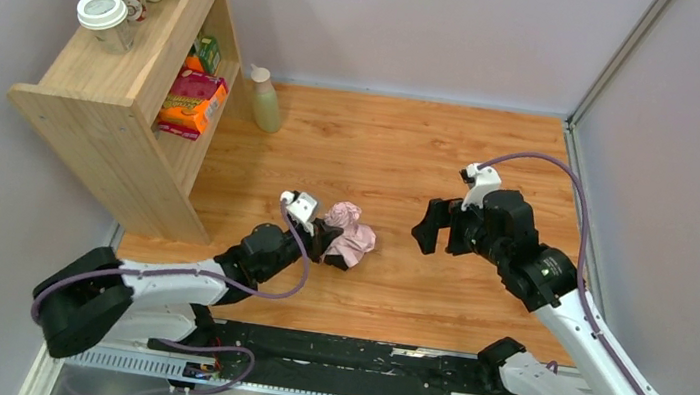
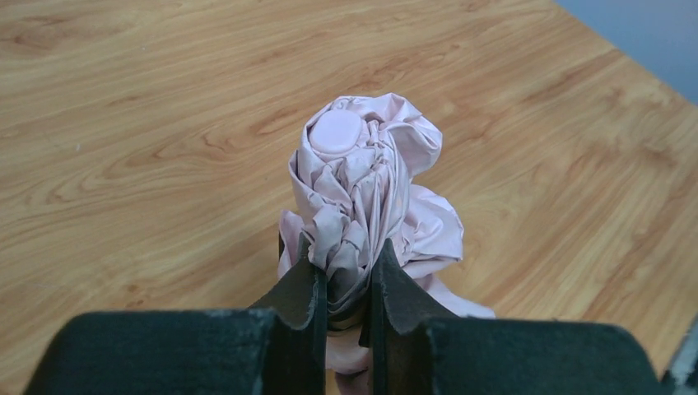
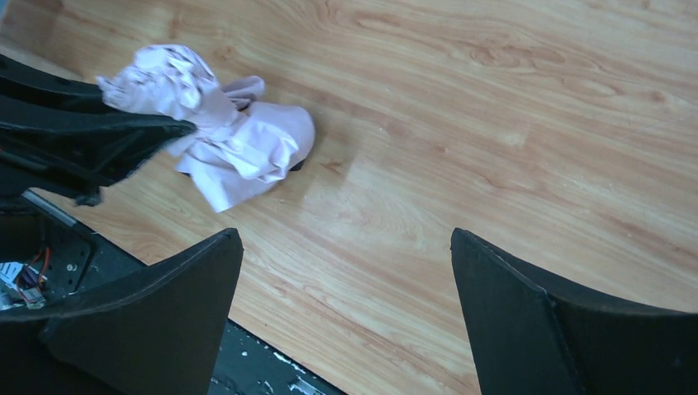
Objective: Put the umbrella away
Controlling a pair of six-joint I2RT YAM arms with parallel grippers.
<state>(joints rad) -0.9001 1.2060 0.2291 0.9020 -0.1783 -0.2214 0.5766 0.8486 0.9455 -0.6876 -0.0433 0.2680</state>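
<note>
My left hand [image 2: 347, 267] clamps the bunched pink umbrella [image 2: 362, 185] mid-tabletop [image 1: 402, 154]; my right hand [image 3: 346, 239] hangs beside it, fingers wide apart.

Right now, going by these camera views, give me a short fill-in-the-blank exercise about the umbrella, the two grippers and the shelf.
1. The left gripper is closed on the folded ____ umbrella.
2. The right gripper stands wide open, apart from the umbrella, and holds ____.
3. Two lidded cups stand on ____ of the wooden shelf.

Missing words: pink; nothing; top.
</note>
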